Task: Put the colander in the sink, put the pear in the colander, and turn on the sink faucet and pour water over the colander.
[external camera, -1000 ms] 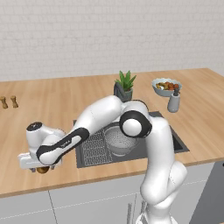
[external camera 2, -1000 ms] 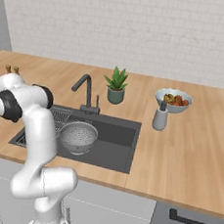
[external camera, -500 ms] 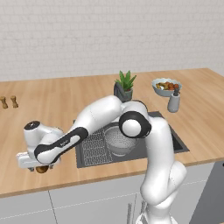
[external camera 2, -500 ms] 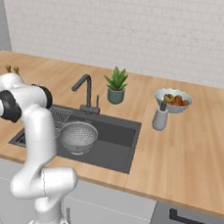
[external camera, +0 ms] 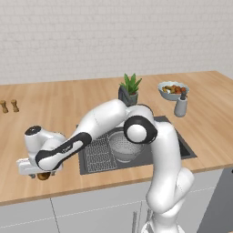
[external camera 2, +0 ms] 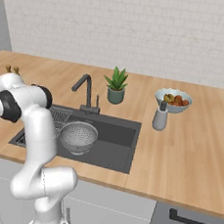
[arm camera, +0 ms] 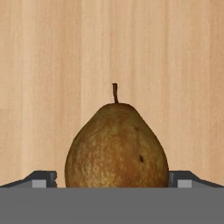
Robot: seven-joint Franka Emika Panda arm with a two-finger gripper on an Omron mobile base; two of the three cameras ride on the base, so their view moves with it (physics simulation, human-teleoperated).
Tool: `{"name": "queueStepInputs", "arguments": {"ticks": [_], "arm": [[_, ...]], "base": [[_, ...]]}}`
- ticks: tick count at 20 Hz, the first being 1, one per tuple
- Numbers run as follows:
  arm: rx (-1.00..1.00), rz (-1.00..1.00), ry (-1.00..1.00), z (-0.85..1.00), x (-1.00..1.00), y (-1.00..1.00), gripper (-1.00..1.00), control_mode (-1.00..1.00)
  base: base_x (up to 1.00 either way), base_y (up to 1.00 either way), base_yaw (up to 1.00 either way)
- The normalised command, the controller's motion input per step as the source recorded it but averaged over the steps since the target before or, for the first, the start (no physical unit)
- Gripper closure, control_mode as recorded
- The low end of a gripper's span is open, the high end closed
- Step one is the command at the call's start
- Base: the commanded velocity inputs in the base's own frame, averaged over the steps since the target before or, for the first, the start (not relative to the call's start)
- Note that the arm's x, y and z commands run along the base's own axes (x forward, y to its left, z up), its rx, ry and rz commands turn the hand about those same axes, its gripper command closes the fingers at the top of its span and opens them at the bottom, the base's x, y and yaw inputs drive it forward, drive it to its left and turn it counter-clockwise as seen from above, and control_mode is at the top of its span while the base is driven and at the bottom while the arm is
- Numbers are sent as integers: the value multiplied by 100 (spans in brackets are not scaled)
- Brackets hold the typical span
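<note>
The white robot arm reaches low and far to its left, and its two-finger pincer (external camera: pixel 40 174) hangs just over the light wooden tabletop (external camera: pixel 54 109), well to the left of the dark grey rectangular sink (external camera: pixel 179 148). The small yellow-brown pear (arm camera: pixel 116 146) lies on the tabletop directly under the hand. In the hand view the pear sits between the two dark finger tips (arm camera: pixel 43 179), one on each side of its wide bottom, and its thin stem points away from the camera. The pincer stands wide apart, and a sliver of wood shows between the left tip and the fruit's skin, so nothing is clamped. From the left base view the pear (external camera: pixel 43 175) peeks out as a brown spot beneath the hand.

The round grey metal mesh colander (external camera 2: pixel 78 136) rests inside the sink (external camera 2: pixel 116 134), beside the wire rack (external camera 2: pixel 59 116) in the basin's left part. The slim dark grey faucet (external camera 2: pixel 84 92) rises from the tabletop behind the sink. A green potted plant (external camera 2: pixel 116 85) stands just beside it. Further right are a pale bowl of colourful fruit (external camera 2: pixel 173 100) and a grey bottle (external camera 2: pixel 159 117). Two tiny brown shakers (external camera: pixel 9 105) stand at the far left.
</note>
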Motion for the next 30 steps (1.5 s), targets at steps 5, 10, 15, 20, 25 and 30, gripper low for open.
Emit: {"name": "queueStepInputs", "arguments": {"ticks": [5, 10, 15, 20, 25, 30], "arm": [[0, 0, 0, 0, 0, -4, 100, -100], [0, 0, 0, 0, 0, 0, 100, -100], [0, 0, 0, 0, -1, 0, 100, -100], [0, 0, 0, 23, -9, -11, 100, -100], [0, 0, 0, 46, -12, -81, 100, -100], [-1, 0, 1, 43, 0, -97, 100, -100]], "base": [[0, 0, 0], [0, 0, 0], [0, 0, 0], [0, 0, 0], [0, 0, 0], [0, 0, 0]]}}
